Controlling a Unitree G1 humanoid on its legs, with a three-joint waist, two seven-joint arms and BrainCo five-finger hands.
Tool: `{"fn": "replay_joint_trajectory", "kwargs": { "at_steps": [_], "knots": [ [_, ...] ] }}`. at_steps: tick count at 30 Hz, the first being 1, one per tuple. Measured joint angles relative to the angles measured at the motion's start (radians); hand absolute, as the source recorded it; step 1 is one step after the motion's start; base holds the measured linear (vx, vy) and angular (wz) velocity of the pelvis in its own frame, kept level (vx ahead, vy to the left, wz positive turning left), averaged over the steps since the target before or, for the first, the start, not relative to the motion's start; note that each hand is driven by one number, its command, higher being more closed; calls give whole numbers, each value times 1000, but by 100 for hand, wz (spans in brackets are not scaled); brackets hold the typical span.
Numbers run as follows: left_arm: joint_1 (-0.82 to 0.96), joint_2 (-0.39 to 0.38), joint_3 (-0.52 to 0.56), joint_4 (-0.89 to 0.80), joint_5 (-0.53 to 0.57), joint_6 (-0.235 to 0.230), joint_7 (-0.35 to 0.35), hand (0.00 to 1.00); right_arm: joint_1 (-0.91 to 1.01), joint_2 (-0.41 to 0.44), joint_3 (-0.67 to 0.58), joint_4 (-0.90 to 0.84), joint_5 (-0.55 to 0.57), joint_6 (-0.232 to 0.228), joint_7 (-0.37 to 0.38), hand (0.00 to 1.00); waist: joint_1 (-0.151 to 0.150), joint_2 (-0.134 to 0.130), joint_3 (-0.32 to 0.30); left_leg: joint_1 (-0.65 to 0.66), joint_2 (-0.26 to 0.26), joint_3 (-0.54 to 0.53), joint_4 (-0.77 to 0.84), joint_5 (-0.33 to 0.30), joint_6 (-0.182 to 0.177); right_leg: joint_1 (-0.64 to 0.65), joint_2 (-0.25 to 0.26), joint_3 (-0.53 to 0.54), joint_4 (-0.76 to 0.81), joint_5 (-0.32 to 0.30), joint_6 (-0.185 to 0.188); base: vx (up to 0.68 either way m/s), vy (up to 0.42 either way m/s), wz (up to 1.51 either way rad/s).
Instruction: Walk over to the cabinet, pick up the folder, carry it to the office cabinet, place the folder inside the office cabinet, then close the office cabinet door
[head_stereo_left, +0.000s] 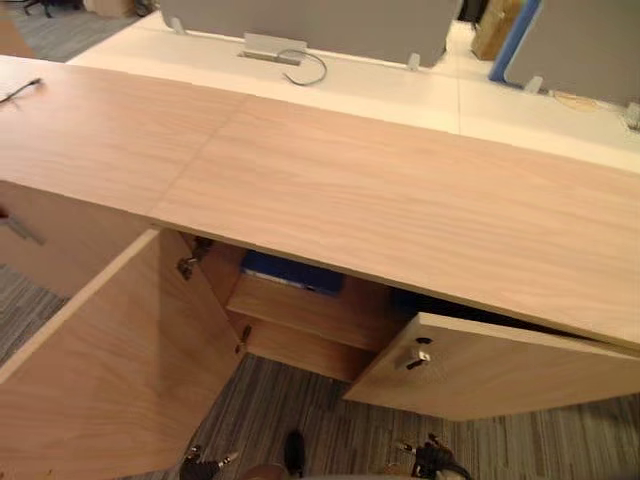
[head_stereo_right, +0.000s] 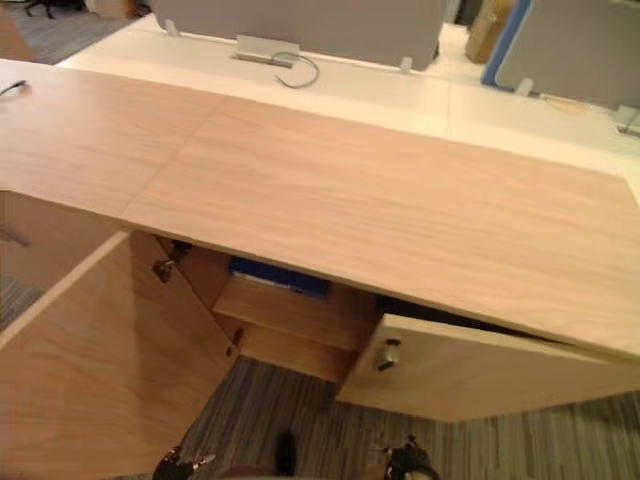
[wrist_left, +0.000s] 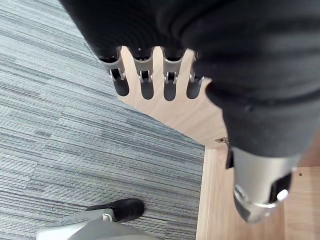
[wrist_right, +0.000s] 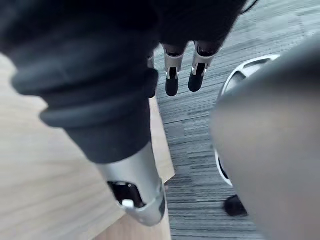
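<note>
A blue folder (head_stereo_left: 292, 272) lies on the upper shelf (head_stereo_left: 300, 305) inside the office cabinet (head_stereo_left: 350, 190), half hidden under the wooden top. The cabinet's left door (head_stereo_left: 110, 370) stands wide open. Its right door (head_stereo_left: 500, 370), with a key in the lock (head_stereo_left: 420, 357), is ajar. My left hand (wrist_left: 169, 87) hangs low beside the open left door (wrist_left: 180, 115), fingers straight and holding nothing. My right hand (wrist_right: 171, 80) hangs low next to the right door (wrist_right: 50, 165), fingers straight and holding nothing.
Striped grey carpet (head_stereo_left: 300, 410) lies in front of the cabinet. Behind it stands a white desk (head_stereo_left: 380, 85) with grey partitions (head_stereo_left: 320, 25) and a loose cable (head_stereo_left: 310, 68). Another cabinet front with a handle (head_stereo_left: 20, 230) adjoins on the left.
</note>
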Motion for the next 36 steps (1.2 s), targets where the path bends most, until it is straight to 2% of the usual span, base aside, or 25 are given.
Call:
{"fn": "replay_joint_trajectory", "kwargs": {
  "at_steps": [1, 2, 4, 5, 6, 7, 8, 9, 11, 13, 15, 17, 18, 20, 21, 22, 23, 24, 26, 27, 28, 30, 32, 36],
  "knots": [
    [-4, 3, -7, 0, 10, 0, -5, 0, 0, 0, 10, -4, -1, -2, 0, 0, 2, -2, -1, 3, -3, -12, 0, 0, -1, -15, -1, 44, 11, -6, 9, -21, 27, 93],
    [-12, 9, -23, 1, 19, 0, -20, 0, 1, -1, 16, -4, -2, -3, 2, 0, 0, -5, -4, 5, -12, -52, 1, 0, -3, -26, 1, 139, -24, -15, 26, -16, -9, 73],
    [-17, 17, -39, 1, 23, -1, -36, 0, 2, -1, 16, 11, -3, -3, 5, 0, -1, -10, -14, 2, -23, -99, 1, 0, -10, -9, 12, 203, -137, -32, 63, -27, -75, 87],
    [-16, 26, -54, 1, 24, -2, -49, 0, 1, -1, 16, 31, -3, -1, 10, 0, 2, -25, -27, -4, -29, -118, 1, 1, -17, 14, 16, 201, -236, -36, 89, -11, -174, 81],
    [-16, 33, -59, 1, 24, -3, -59, 0, 1, 2, 17, 43, -5, 6, 14, 0, 4, -29, -36, -11, -33, -134, 2, 1, -24, 31, 26, 195, -316, -30, 99, 8, -189, 56],
    [-13, 38, -63, 2, 23, -3, -66, 0, 0, 4, 19, 52, -7, 8, 20, 0, 4, -36, -44, -13, -34, -142, 3, 2, -27, 40, 35, 193, -365, -26, 98, 42, -253, 37],
    [-9, 47, -63, 3, 20, -3, -72, 0, -6, 9, 29, 68, -8, 11, 29, 0, 6, -54, -51, -20, -34, -150, 8, 7, -33, 57, 61, 187, -441, -1, 81, 55, -294, 32],
    [-12, 45, -55, 21, 17, -3, -73, 0, -10, 8, 42, 76, -9, 16, 34, 0, 6, -52, -58, -31, -27, -156, 25, 1, -43, 71, 80, 175, -471, 25, 104, 68, -346, 27],
    [-8, 36, -25, 30, -19, -5, -72, 0, -15, 7, 47, 78, -9, 16, 34, 0, 9, -50, -58, -44, -4, -158, 66, -23, -74, 86, 110, 168, -483, 30, 94, 36, -268, 11],
    [-1, 26, 26, 42, -75, -3, -67, 0, -15, 10, 47, 85, 0, 13, 33, 0, 14, -53, -51, -47, 45, -161, 119, -56, -112, 115, 157, 149, -488, 39, 80, -11, -259, 7],
    [2, 18, 55, 42, -97, -3, -65, 0, -13, 9, 47, 90, 6, 5, 32, 0, 19, -52, -41, -50, 74, -176, 146, -74, -123, 139, 189, 135, -497, 42, 73, -84, -249, 17],
    [1, 11, 79, 42, -117, -2, -63, 0, -13, 5, 46, 104, 35, -6, 32, 0, 18, -52, -31, -81, 82, -189, 199, -108, -123, 154, 203, 86, -502, 32, 47, -112, -177, 39],
    [-1, 9, 88, 42, -122, -2, -63, 0, -13, 4, 41, 105, 38, -6, 31, 0, 16, -51, -25, -96, 92, -160, 224, -129, -107, 161, 203, 69, -502, 31, 42, -128, -121, 69],
    [-13, 8, 92, 40, -142, -1, -57, 0, -11, -9, 5, 108, 38, -6, 30, 0, 9, -53, 1, -160, 154, 47, 381, -189, -90, 173, 193, -7, -503, 21, 23, -118, -74, 91],
    [-12, 1, 92, 39, -145, -1, -56, 0, -10, -22, -10, 108, 38, -5, 29, 0, 10, -36, 10, -178, 191, 158, 463, -211, -87, 182, 190, -36, -495, 15, 26, -39, 38, 73],
    [-8, -8, 92, 39, -145, -1, -56, 0, -10, -26, -23, 108, 38, -4, 29, 0, 9, -27, 9, -179, 201, 201, 476, -234, -84, 183, 189, -48, -490, 10, 31, -14, 159, 56],
    [-3, -11, 93, 39, -145, 0, -55, 0, -14, -24, -41, 108, 37, -4, 29, 0, 24, -15, 20, -187, 194, 211, 480, -237, -78, 176, 173, -51, -469, -2, 34, 6, 221, 29],
    [1, -5, 92, 39, -144, 2, -56, 0, -14, -8, -68, 109, 38, -3, 30, 0, 36, -25, 25, -188, 161, 216, 454, -226, -66, 163, 154, -50, -462, -9, 44, 9, 230, 30],
    [-4, -1, 88, 38, -139, 7, -58, 0, -14, 2, -122, 116, 38, 0, 30, 0, 34, -34, 23, -190, 112, 230, 388, -225, -34, 142, 114, -50, -468, -12, 49, 22, 173, 36],
    [-4, -3, 89, 38, -139, 9, -58, 0, -14, 3, -135, 115, 39, 2, 30, 0, 31, -34, 23, -191, 119, 266, 388, -232, -32, 144, 109, -48, -477, -12, 49, 36, 142, 50],
    [-7, -4, 92, 38, -138, 10, -58, 0, -14, 5, -156, 115, 43, 5, 30, 0, 20, -31, 25, -193, 119, 302, 389, -231, -29, 159, 107, -44, -499, -11, 48, 108, 152, 54],
    [-15, 1, 92, 36, -136, 10, -60, 0, -14, 14, -181, 115, 43, 8, 30, 0, 22, -35, 24, -191, 76, 260, 346, -195, -3, 163, 101, -36, -515, 2, 28, 146, 146, 60],
    [-30, 2, 92, 30, -135, 10, -64, 0, -16, 18, -184, 114, 46, 9, 29, 0, 21, -38, 22, -172, 48, 234, 278, -151, 6, 153, 115, -48, -518, 2, 28, 94, 8, 53],
    [-27, -4, 101, 19, -131, 10, -66, 0, -17, 29, -181, 97, 46, 6, 29, 0, 31, -37, 22, -98, 27, 221, 143, -85, 1, 171, 135, -52, -533, 22, 34, 69, -34, 15]
  ]
}}
